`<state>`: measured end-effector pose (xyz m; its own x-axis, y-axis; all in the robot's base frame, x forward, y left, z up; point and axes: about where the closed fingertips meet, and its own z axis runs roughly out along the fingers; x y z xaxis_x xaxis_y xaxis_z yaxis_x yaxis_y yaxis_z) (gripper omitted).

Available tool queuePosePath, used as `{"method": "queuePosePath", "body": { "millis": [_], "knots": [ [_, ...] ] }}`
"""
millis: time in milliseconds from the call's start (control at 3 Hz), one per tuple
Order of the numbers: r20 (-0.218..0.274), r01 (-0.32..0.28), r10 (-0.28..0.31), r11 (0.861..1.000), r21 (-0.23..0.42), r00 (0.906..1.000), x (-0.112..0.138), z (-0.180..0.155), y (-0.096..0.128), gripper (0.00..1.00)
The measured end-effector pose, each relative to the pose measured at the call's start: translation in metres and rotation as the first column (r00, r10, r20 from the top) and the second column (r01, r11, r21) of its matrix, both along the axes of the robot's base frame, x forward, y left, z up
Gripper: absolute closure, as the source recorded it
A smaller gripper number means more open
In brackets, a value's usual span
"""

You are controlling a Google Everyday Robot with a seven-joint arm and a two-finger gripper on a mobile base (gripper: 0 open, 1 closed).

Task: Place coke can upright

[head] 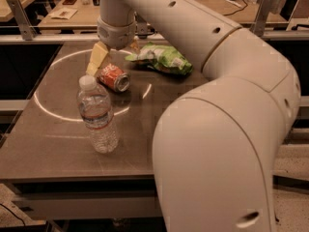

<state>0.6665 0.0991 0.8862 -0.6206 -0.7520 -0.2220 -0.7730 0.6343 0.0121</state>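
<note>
The coke can [114,77], red with a silver end, lies on its side on the dark table [58,144], left of centre. My gripper [115,53] hangs just behind and above the can and is open. One cream fingertip [96,59] reaches down beside the can's left end. The other fingertip [134,45] shows only as a small tip behind the wrist. The can is not held.
A clear water bottle [98,115] with a white cap stands upright in front of the can. A green chip bag [161,58] lies to the can's right. My large arm covers the table's right side. A railing and desks stand behind.
</note>
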Motion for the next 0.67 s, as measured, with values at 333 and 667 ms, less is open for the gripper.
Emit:
{"method": "queuePosePath", "body": {
  "millis": [333,667],
  "knots": [
    [-0.034,-0.023,0.022,1.0,-0.019,0.9992,-0.004,-0.014,0.011,0.0],
    [-0.059,-0.05,0.048,0.998,-0.035,0.9971,-0.008,-0.025,0.023,0.0]
  ]
}}
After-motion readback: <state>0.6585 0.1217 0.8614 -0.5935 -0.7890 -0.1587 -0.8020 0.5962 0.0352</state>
